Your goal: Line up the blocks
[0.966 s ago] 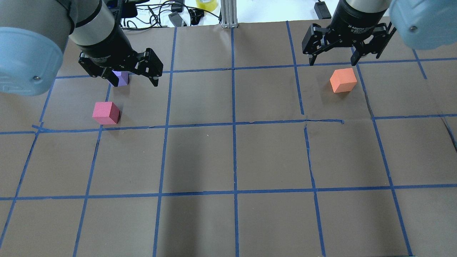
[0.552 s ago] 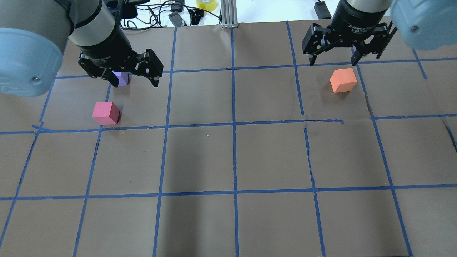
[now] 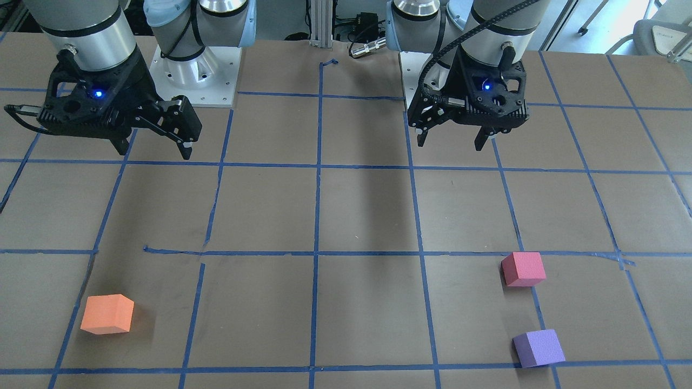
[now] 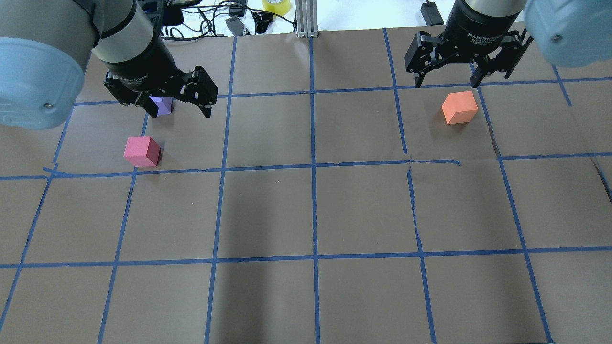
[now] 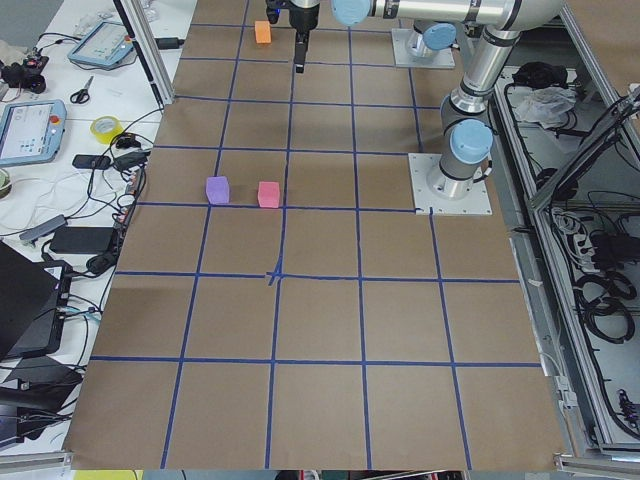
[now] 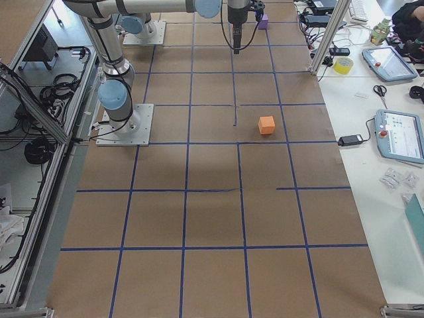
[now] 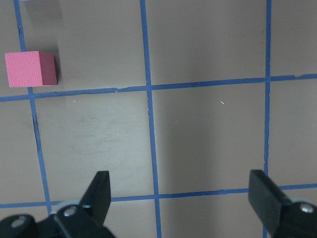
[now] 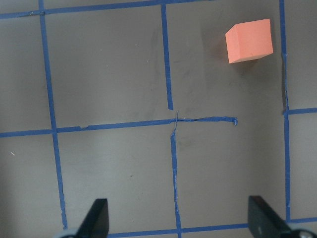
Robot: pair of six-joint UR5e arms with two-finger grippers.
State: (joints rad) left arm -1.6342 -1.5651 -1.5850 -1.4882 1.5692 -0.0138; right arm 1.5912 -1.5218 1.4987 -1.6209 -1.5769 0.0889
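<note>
Three foam blocks lie on the brown table. The orange block [image 4: 460, 107] is at the far right and shows in the right wrist view [image 8: 249, 40]. The pinkish red block [image 4: 142, 151] is at the far left and shows in the left wrist view [image 7: 30, 68]. The purple block [image 4: 163, 105] sits just beyond it, partly hidden by my left gripper [image 4: 180, 112]; it is whole in the front view [image 3: 538, 348]. My left gripper is open and empty, above the table. My right gripper [image 4: 445, 85] is open and empty, hovering high above the table on my side of the orange block.
Blue tape lines [image 4: 313, 167] mark a grid on the table. Cables and a yellow tape roll [image 4: 277, 5] lie past the far edge, beside an aluminium post [image 4: 306, 19]. The arm base plates [image 3: 194, 70] stand at the robot's side of the table.
</note>
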